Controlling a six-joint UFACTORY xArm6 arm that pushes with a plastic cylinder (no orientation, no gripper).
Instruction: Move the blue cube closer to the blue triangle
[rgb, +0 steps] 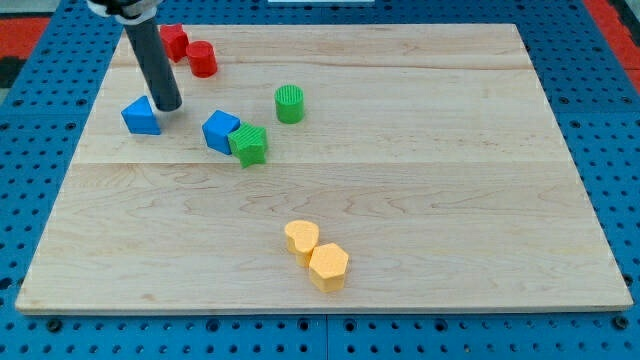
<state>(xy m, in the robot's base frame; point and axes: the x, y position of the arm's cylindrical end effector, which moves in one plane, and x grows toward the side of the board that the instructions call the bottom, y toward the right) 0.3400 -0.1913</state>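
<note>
Nearest the bottom of the frame, low and a little left of centre, two yellow blocks sit touching — a heart-like yellow block (300, 238) and a yellow hexagon (328, 266) — well apart from anything that matters here.

Further up the wooden surface (450, 180), in the upper left part of the frame, the blue cube (220, 130) rests with a green star-shaped block (249, 144) pressed against its right side. A green cylinder (289, 103) stands just beyond, up and to the right.

Left of the cube lies the blue triangle (141, 116), and my tip (168, 106) is down just beside the triangle's upper right corner — so it sits between the two blue blocks. There is no pincer on this rod, so no open or closed state to tell.

That seems to be the crux: the cube lies to the tip's right and slightly lower, and pushing it leftward would call for the tip to get round to its far right side, where the green star crowds in.

Furthest back, near the top left, a red block (174, 41) and a red cylinder (203, 59) sit near each other.
</note>
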